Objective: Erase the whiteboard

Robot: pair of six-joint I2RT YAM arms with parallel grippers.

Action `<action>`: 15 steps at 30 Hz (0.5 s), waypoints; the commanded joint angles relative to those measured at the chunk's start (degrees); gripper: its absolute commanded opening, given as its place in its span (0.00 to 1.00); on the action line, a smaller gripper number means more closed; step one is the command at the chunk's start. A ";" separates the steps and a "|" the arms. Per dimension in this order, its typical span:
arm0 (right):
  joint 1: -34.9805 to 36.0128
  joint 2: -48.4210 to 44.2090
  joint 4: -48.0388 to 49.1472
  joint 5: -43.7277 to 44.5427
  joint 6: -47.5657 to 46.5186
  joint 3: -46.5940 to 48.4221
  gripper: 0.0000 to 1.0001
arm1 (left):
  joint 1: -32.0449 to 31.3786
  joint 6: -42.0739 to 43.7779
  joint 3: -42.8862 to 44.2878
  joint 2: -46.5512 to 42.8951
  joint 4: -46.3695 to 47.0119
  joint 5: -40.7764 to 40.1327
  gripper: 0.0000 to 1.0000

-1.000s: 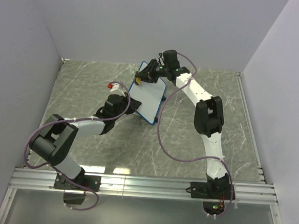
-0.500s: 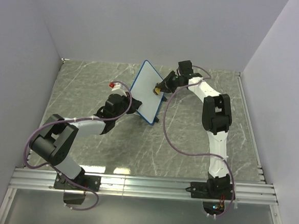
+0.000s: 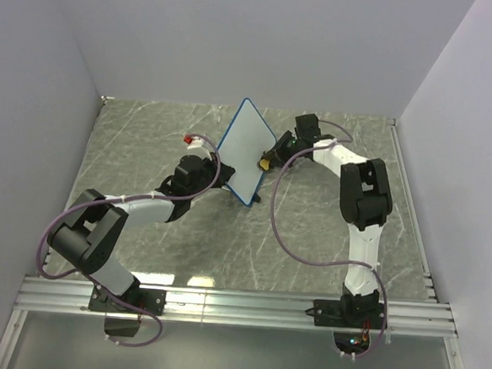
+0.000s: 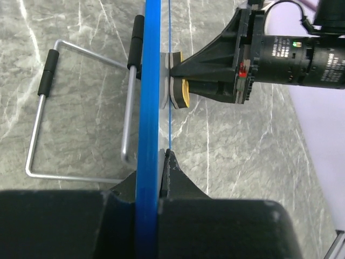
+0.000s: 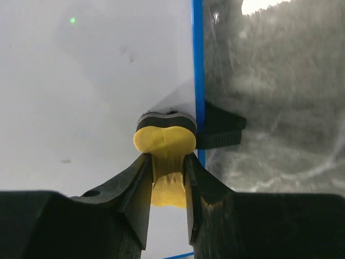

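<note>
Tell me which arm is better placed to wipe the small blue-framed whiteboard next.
Right. The right gripper is shut on the yellow eraser, pressed against the blue-framed whiteboard face. The left gripper clamps the board's edge, holding it tilted up.

Table: grey-green marble-look top with white veins, mostly matte. Glare patches sit near its near edge, and the right wrist view shows another bright spot on the surface. Three plain pale grey-lilac panels box it in: back wall, left wall, right wall. A slotted aluminium rail runs along the near edge, with a smooth grey strip below it. A metal trim lines the table's right side. Light is even and diffuse, shadows soft.
</note>
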 commanded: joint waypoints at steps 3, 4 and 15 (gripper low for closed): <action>1.79 -10.11 -1.22 1.65 -2.31 -6.67 0.00 | -4.42 5.82 -4.26 3.70 -30.22 11.44 0.00; 1.62 -11.35 0.45 1.04 -2.22 -6.77 0.00 | -4.42 5.81 -4.26 3.26 -30.57 10.74 0.00; -3.66 -29.55 -7.96 12.52 -10.64 -13.70 0.00 | -4.59 5.29 -4.52 1.32 -31.11 11.34 0.00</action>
